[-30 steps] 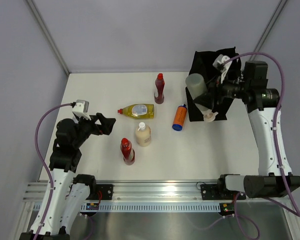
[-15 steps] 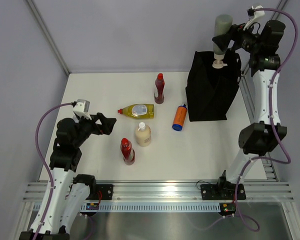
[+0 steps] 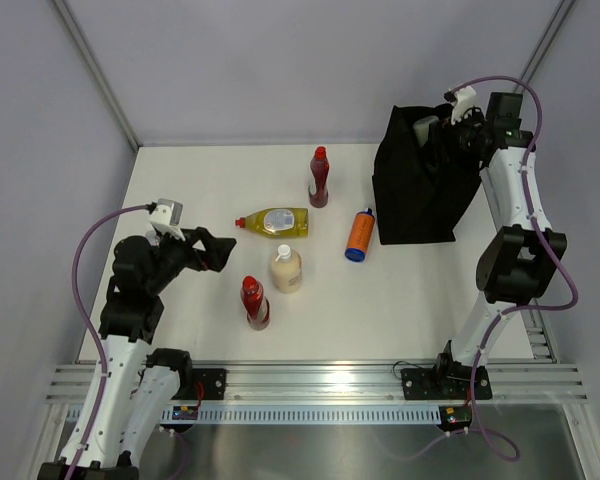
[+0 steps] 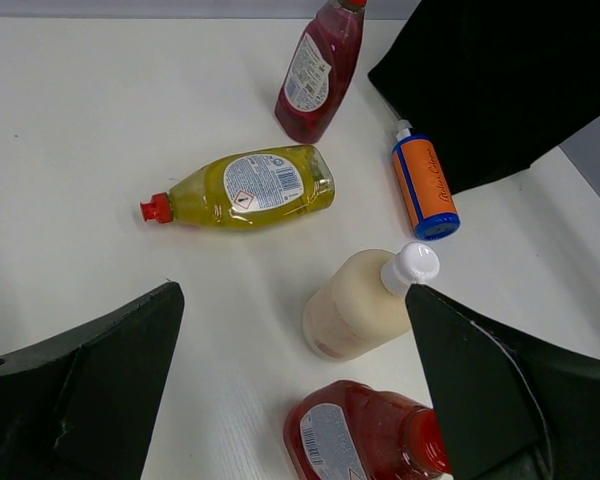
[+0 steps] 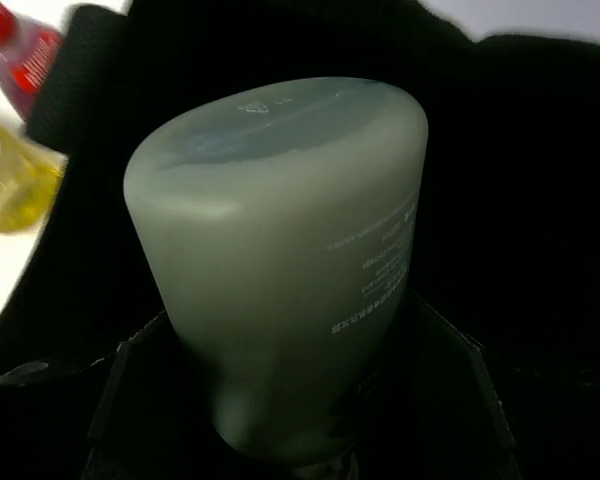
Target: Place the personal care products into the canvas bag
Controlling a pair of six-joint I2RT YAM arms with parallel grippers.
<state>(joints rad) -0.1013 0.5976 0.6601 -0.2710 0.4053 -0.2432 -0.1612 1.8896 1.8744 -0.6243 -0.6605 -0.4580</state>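
My right gripper point(image 3: 444, 131) is shut on the grey-green pump bottle point(image 3: 425, 127), holding it in the mouth of the black canvas bag point(image 3: 418, 200). In the right wrist view the bottle point(image 5: 280, 240) fills the frame with the bag's dark inside point(image 5: 525, 160) around it. On the table stand a dark red bottle point(image 3: 319, 177), a cream bottle point(image 3: 287, 269) and a second dark red bottle point(image 3: 255, 303). A yellow bottle point(image 3: 273, 221) and an orange bottle point(image 3: 359, 234) lie flat. My left gripper point(image 3: 216, 250) hangs open left of the cream bottle point(image 4: 360, 305), holding nothing.
The bag stands at the table's back right corner, close to the right wall. The orange bottle point(image 4: 425, 187) lies just beside the bag's lower left edge point(image 4: 500, 90). A metal rail point(image 3: 320, 385) runs along the near edge.
My right arm has lowered the grey-green bottle from above the bag down into its mouth. The left arm has hardly moved.
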